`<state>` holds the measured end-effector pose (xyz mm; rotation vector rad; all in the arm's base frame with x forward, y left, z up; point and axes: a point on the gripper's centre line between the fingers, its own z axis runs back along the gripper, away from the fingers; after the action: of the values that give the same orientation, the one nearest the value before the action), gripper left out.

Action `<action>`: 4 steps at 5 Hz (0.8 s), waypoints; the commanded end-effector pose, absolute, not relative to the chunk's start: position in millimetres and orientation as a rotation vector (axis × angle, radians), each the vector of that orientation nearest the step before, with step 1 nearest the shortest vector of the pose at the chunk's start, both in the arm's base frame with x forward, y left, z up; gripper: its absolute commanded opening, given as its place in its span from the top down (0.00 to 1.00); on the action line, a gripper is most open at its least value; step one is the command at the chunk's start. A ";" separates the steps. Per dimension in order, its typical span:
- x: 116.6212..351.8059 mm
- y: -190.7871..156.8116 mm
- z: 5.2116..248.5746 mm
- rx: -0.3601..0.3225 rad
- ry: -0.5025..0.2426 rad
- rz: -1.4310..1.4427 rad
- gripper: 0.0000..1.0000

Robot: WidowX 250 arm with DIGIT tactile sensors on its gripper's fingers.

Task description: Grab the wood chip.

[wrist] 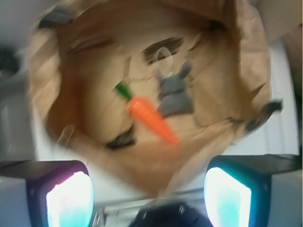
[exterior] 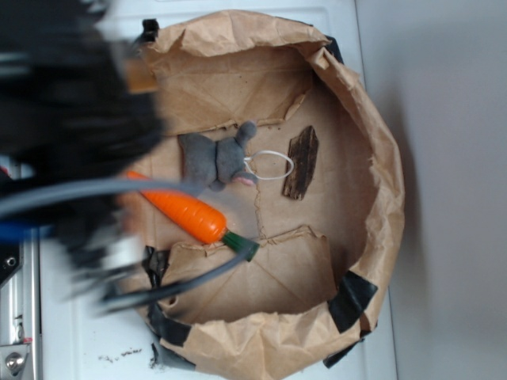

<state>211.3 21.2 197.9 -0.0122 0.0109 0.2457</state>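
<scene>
The wood chip is a small flat dark brown piece lying on the floor of a brown paper bag with rolled-down walls. In the wrist view the wood chip shows blurred at the far side of the bag. My gripper is open and empty, its two glowing pads wide apart, high above the bag's near edge and far from the chip. In the exterior view the arm is a dark blur at the left, and the gripper's jaws do not show there.
A grey plush animal with a white loop lies beside the chip. An orange toy carrot lies near it; both show in the wrist view, the plush and the carrot. Grey cables cross the bag's left edge.
</scene>
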 end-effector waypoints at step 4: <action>275.3 35.8 137.7 -0.048 -0.245 0.368 0.00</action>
<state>272.3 32.1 127.5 -0.0466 -0.2022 0.3567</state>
